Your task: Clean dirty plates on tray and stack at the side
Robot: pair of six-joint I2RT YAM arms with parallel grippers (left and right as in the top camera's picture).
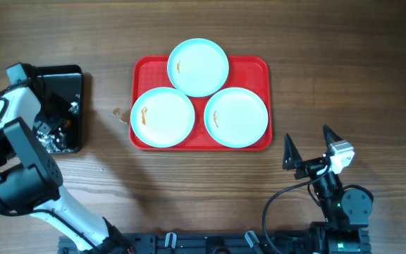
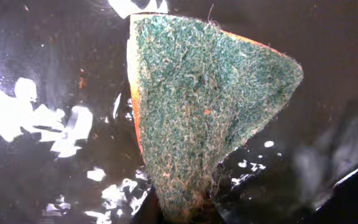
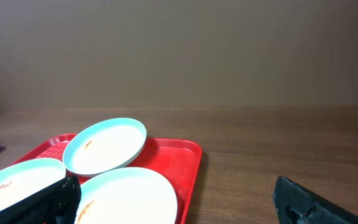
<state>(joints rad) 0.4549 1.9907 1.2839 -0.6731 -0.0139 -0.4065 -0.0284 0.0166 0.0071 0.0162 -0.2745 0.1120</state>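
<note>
A brown wood-grain table (image 1: 344,56) lay beneath everything. At far left, the left gripper (image 1: 56,118) hung over a glossy black tray (image 1: 65,73). A coarse green sponge (image 2: 204,106) with an orange edge filled its camera, and whether it was clamped could not be told. Mid-table, three round, pale turquoise plates (image 1: 198,67) with orange-brown smears sat on the red, round-cornered tray (image 1: 256,65). At right, the right gripper (image 1: 310,147) stood spread wide, empty.
</note>
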